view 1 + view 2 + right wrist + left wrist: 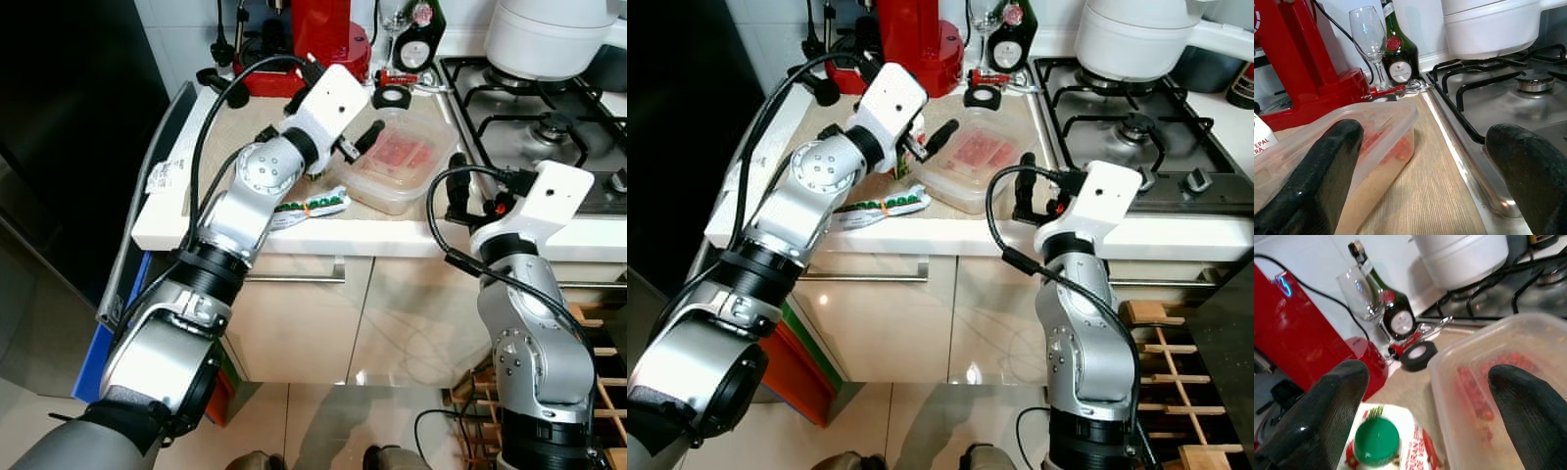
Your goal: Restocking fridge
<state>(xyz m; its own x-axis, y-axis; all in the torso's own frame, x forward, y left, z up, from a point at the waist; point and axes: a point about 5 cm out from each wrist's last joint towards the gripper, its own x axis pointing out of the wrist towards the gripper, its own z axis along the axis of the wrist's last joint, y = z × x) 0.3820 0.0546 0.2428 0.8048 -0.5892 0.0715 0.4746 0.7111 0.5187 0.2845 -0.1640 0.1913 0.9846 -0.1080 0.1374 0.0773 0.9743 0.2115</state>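
A clear plastic food box [397, 162] with red food inside sits on the wooden table [245, 132], just left of the gas stove [534, 103]. The left pincer [361, 143] hovers over the box's left edge, its two black fingers [1327, 416] spread open and holding nothing. Seen from the left wrist, a carton with a green cap [1376, 440] lies between those fingers, just beside the box. A flat packet with green print [312, 206] lies at the table's front edge, under the left arm.

The right pincer [1425, 171] is low at the table's front edge, between the box and the stove, its fingers [1317, 171] also wide open and empty.

Behind the box stand a red kitchen machine [318, 34], a wine glass [1367, 36] and a dark green bottle [1398, 51], with a roll of black tape [392, 96] lying near them. A large white pot [549, 39] sits on the stove's back burner. Cream cupboard doors [304, 313] run below the table.
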